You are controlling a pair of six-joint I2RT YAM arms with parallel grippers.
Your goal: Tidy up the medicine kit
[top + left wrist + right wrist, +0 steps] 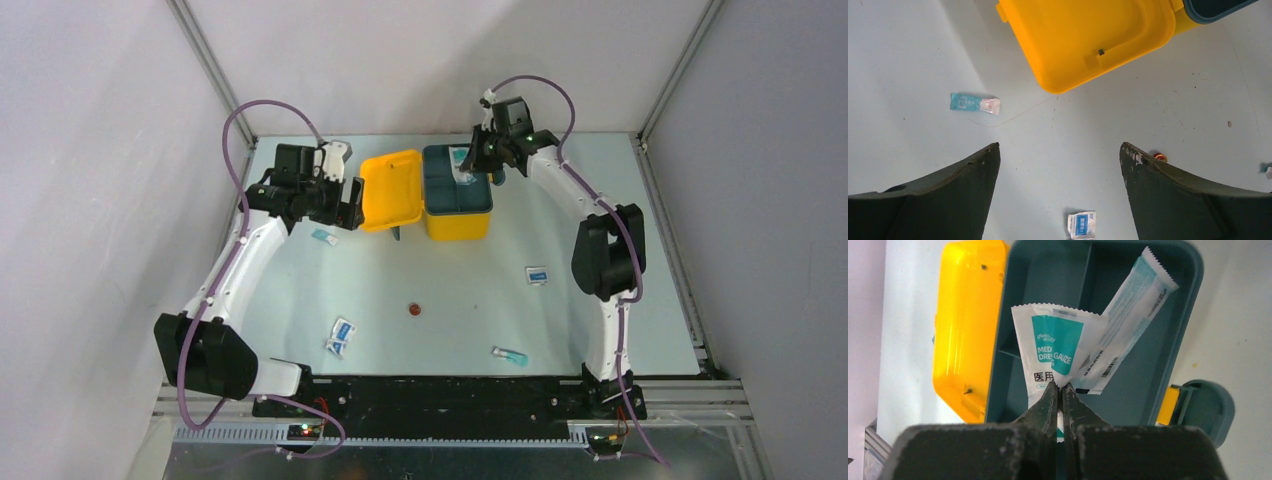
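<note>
Yellow plastic marked the medicine kit, which stood at the far middle of the table, opened out flat. Its long axis ran left to right. The lid was thrown over to the left with its hollow side up, the body sat to the right, and the hinge line between them ran near to far. A dark teal tray filled the body's mouth, which faced upward.

The right gripper hung over the tray's far part. In the right wrist view its fingers were pressed together on the lower edge of a white-and-teal gauze sachet, which stood up over the tray. A longer sachet leaned behind it, slanting to the tray's far right corner; its lower end met the fingertips, though whether it was pinched too could not be told. The kit's teal latch stuck out past the tray's right rim.

The left gripper hovered just left of the lid, its fingers spread wide with nothing between them. Below it lay a teal sachet near the lid and a white-and-blue packet. A small orange round thing lay at the table's middle. Two more packets lay apart on the near right.
</note>
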